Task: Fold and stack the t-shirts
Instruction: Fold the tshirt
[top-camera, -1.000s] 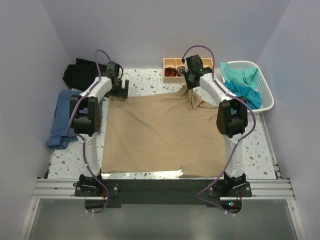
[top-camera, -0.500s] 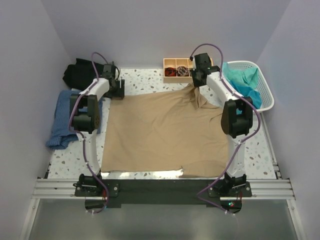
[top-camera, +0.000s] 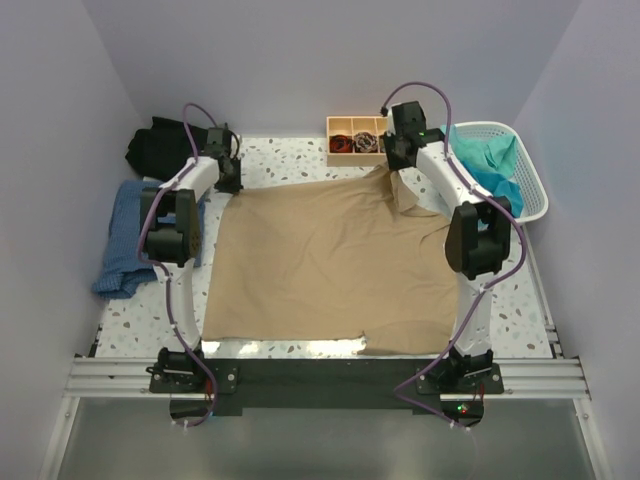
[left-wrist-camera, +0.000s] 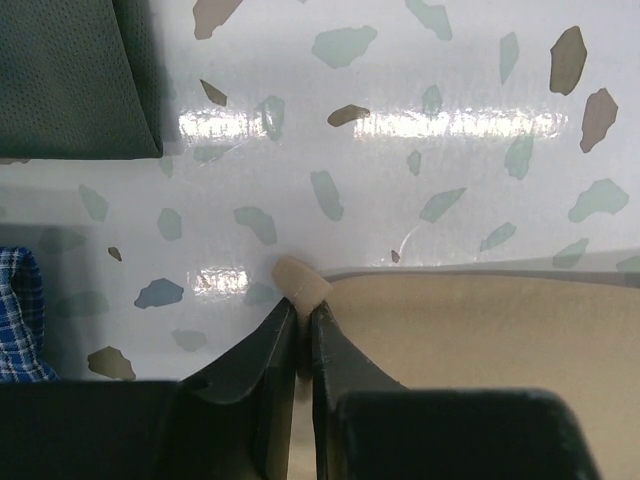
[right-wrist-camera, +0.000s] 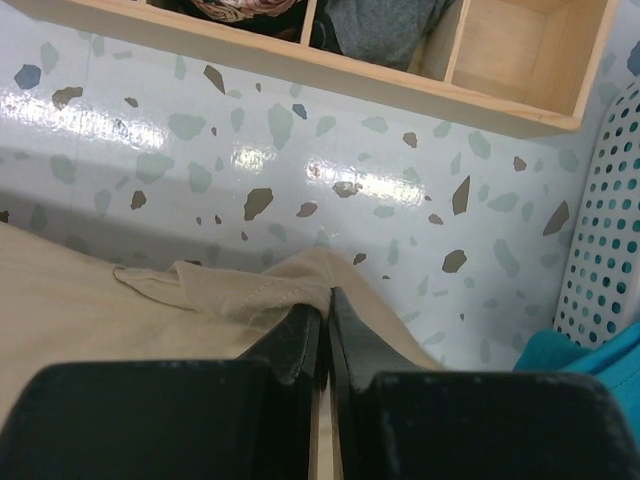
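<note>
A large tan t-shirt lies spread flat over the middle of the table. My left gripper is shut on its far left corner; the left wrist view shows a nub of tan t-shirt cloth pinched at my left gripper. My right gripper is shut on the far right corner, where the tan t-shirt cloth bunches up against my right gripper. A denim-blue t-shirt and a black t-shirt lie at the far left. A teal t-shirt sits in the basket.
A white laundry basket stands at the far right. A wooden tray with compartments sits against the back wall, just beyond my right gripper. In the right wrist view the wooden tray runs across the top.
My left gripper moved down to the shirt's far left corner and shut on it. My right gripper carried its corner farther back and right, pulling the far edge taut.
</note>
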